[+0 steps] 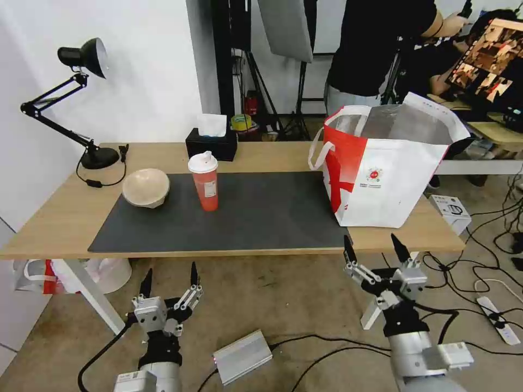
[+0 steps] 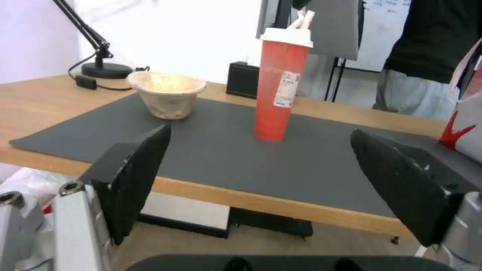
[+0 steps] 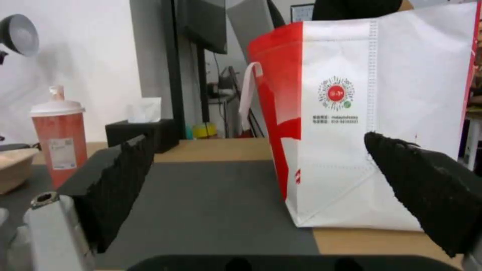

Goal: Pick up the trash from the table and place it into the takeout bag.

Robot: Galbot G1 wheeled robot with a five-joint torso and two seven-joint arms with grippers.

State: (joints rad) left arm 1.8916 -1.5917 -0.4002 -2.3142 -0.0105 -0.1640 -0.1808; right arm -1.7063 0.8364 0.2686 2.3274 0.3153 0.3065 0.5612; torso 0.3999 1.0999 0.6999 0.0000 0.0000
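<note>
Two pieces of trash stand on the table's [image 1: 49, 218] dark mat: a tall red cup [image 1: 204, 181] [image 2: 279, 83] [image 3: 59, 140] with a white lid, and to its left a beige pulp bowl [image 1: 145, 187] [image 2: 166, 93] [image 3: 11, 168]. The white-and-red takeout bag [image 1: 383, 169] [image 3: 374, 113] stands open at the table's right end, its silvery lining showing. Both grippers hover in front of the table, higher than its top, with nothing in them. My left gripper [image 1: 169, 281] [image 2: 258, 169] is open, facing the cup. Open as well, my right gripper [image 1: 375, 249] [image 3: 261, 180] faces the bag.
A black desk lamp [image 1: 81, 57] and a black tissue box [image 1: 211, 142] stand at the table's back. A small white box [image 1: 450, 211] sits by the bag's right. Cables, a power brick [image 1: 242, 356] and a red-and-white plastic bag [image 1: 38, 275] lie on the floor.
</note>
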